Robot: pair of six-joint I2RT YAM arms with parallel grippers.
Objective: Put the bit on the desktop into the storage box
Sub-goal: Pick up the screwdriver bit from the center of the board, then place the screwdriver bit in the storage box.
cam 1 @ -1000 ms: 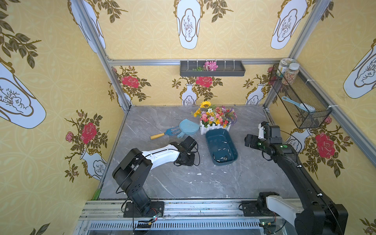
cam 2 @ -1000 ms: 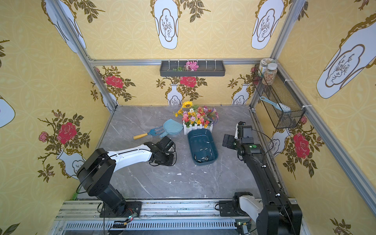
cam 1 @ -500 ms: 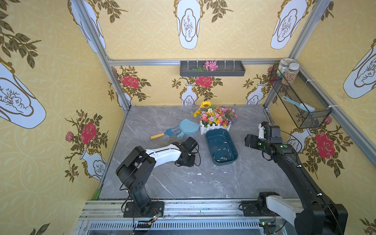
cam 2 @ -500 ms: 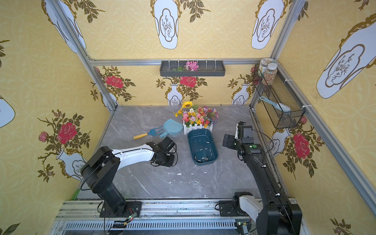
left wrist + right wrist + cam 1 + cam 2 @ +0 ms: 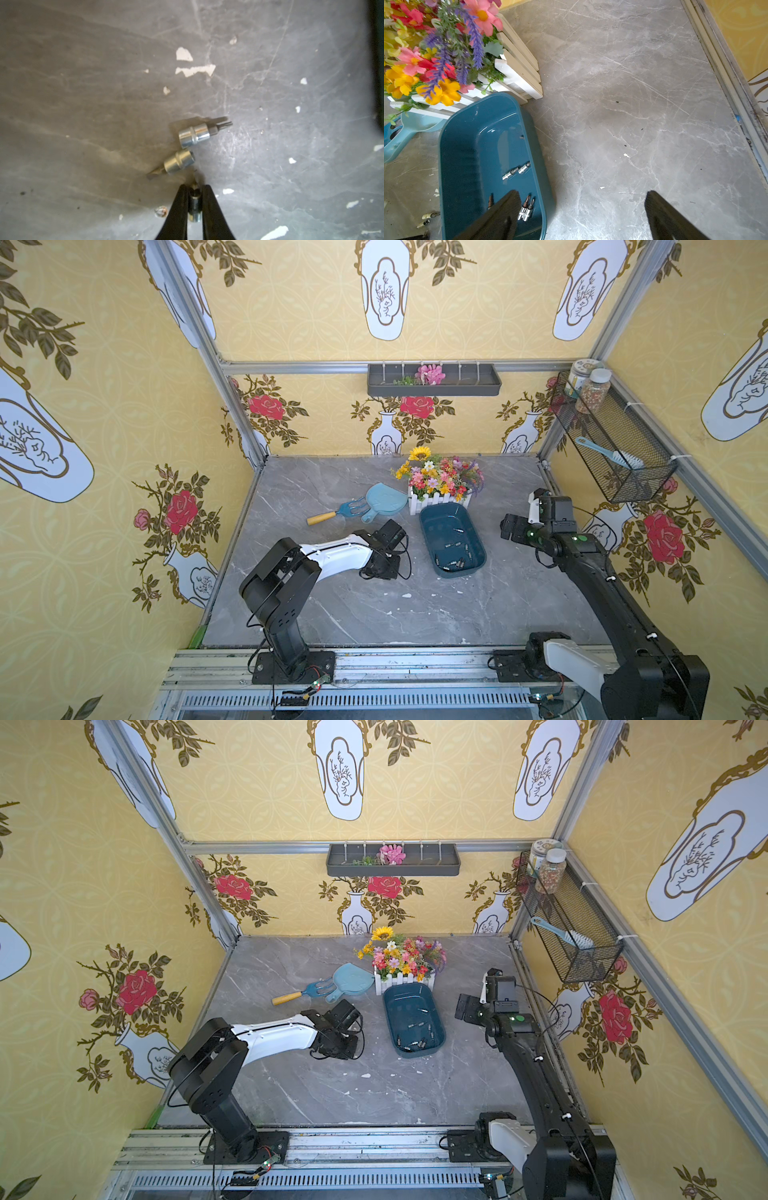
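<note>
In the left wrist view my left gripper (image 5: 195, 188) is shut on a small silver bit (image 5: 195, 204), low over the grey desktop (image 5: 83, 104). Just beyond its tips lie two more bits (image 5: 194, 135) (image 5: 179, 163), side by side. In both top views the left gripper (image 5: 384, 566) (image 5: 336, 1046) points down left of the dark teal storage box (image 5: 440, 522) (image 5: 403, 1002), its fingers hidden under the wrist. Several bits (image 5: 517, 171) lie inside the box (image 5: 467, 145). My right gripper (image 5: 582, 194) (image 5: 509, 526) hangs open and empty over bare desktop right of the box.
A white fence planter of flowers (image 5: 440, 489) touches the box's far end. A light blue dustpan (image 5: 384, 499) and a small rake (image 5: 332, 514) lie behind the left gripper. A wire basket (image 5: 611, 448) hangs on the right wall, a dark trough (image 5: 434, 381) on the back wall.
The left gripper's jaws have closed on the bit, and the left arm's elbow has shifted slightly. The right arm has not moved.
</note>
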